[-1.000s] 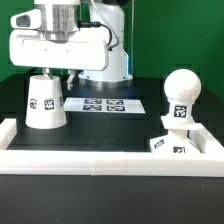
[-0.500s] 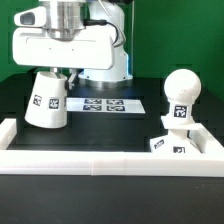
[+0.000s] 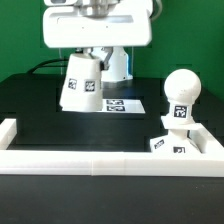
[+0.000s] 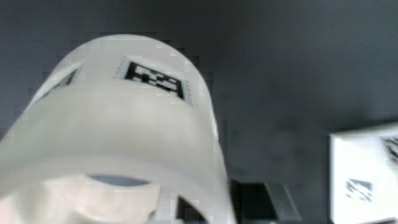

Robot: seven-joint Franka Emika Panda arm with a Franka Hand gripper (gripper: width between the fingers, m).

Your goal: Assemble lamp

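My gripper (image 3: 86, 55) is shut on the white cone-shaped shade (image 3: 80, 82) and holds it tilted, clear of the black table, in front of the robot's base. In the wrist view the shade (image 4: 125, 130) fills most of the frame, with a tag on its side, and one dark finger (image 4: 251, 200) shows beside its rim. The round-headed bulb post (image 3: 180, 96) stands upright on the flat angular base (image 3: 176, 144) at the exterior view's right, apart from the shade.
The marker board (image 3: 128, 103) lies flat on the table behind the shade. A white rail (image 3: 100, 162) borders the table's front, with an upright end at the exterior view's left. A white tagged surface (image 4: 370, 165) sits at the wrist frame's edge.
The gripper has lifted the shade off the table and carried it toward the exterior view's right, tilting it. The bulb post and base have not moved.
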